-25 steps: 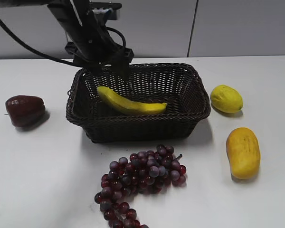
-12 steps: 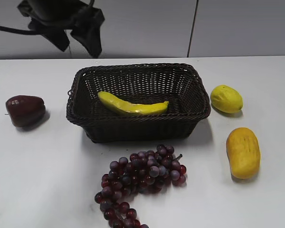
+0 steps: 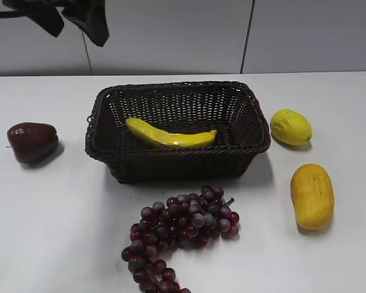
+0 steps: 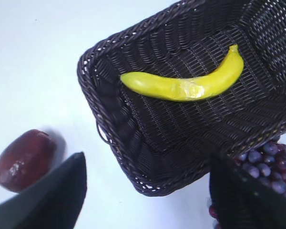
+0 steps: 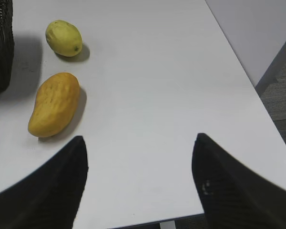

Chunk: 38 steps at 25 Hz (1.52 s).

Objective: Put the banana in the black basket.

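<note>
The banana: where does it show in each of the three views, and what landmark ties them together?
Exterior view: the banana lies inside the black basket, centre of frame, left end higher.
Left wrist view: the banana lies on the basket floor, upper middle, stem to the upper right.
Right wrist view: not in it; only a sliver of the basket at the left edge.
Shared landmark: the basket's woven rim.

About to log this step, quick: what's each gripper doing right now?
Left gripper: open, empty, up above the black basket, where the banana lies.
Right gripper: open, empty, over bare table.
</note>
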{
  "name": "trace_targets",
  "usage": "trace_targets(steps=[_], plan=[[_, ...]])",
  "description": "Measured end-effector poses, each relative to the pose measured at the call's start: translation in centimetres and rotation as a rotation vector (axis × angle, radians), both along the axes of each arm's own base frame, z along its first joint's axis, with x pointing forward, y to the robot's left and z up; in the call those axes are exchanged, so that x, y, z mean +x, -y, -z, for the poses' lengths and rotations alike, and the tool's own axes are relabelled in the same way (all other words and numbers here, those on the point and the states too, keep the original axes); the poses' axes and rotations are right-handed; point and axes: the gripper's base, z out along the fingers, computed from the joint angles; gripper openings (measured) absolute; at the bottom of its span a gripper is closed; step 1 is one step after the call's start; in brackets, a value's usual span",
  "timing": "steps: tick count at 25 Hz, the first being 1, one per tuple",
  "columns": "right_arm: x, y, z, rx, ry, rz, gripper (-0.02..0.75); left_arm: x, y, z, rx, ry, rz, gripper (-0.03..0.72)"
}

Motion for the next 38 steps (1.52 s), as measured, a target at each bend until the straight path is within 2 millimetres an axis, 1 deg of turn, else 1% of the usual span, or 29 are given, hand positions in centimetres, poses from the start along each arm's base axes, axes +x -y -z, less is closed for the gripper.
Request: trace_targets(steps=[2,5,8,10,13,14,16,21,25,31,35,38], plan=[[0.0,0.0,0.0,0.000,0.000,0.000,0.551,-0.1,-0.7,-0.4,0.013,0.018,-0.015,0.594],[0.0,0.0,0.0,0.000,-0.001,0.000,0.551,-0.4,-2.5,-0.1,0.042,0.012,-0.050,0.594],[0.0,0.0,0.0,0.000,-0.001,0.000,0.551,-0.9,-5.2,1.4,0.081,-0.040,-0.113,0.593],[0.0,0.0,0.0,0.000,-0.001,0.000,0.551,-1.6,-7.4,3.1,0.109,-0.101,-0.165,0.593],[0.0,0.0,0.0,0.000,0.000,0.000,0.551,-3.7,-10.4,5.1,0.125,-0.185,-0.236,0.593],[0.0,0.0,0.0,0.000,0.000,0.000,0.551,-4.6,-11.1,5.8,0.131,-0.214,-0.252,0.593],[0.0,0.0,0.0,0.000,0.000,0.000,0.551,-6.7,-12.3,6.6,0.134,-0.246,-0.279,0.593],[0.0,0.0,0.0,0.000,0.000,0.000,0.551,-12.0,-13.6,8.3,0.123,-0.253,-0.289,0.593],[0.0,0.0,0.0,0.000,0.000,0.000,0.551,-15.7,-14.5,9.2,0.098,-0.186,-0.291,0.593],[0.0,0.0,0.0,0.000,0.000,0.000,0.551,-21.1,-15.5,9.8,0.028,-0.051,-0.295,0.593],[0.0,0.0,0.0,0.000,0.000,0.000,0.551,-23.7,-16.1,10.0,-0.016,0.062,-0.295,0.593],[0.0,0.0,0.0,0.000,0.000,0.000,0.551,-25.0,-16.4,9.7,-0.045,0.139,-0.295,0.593]])
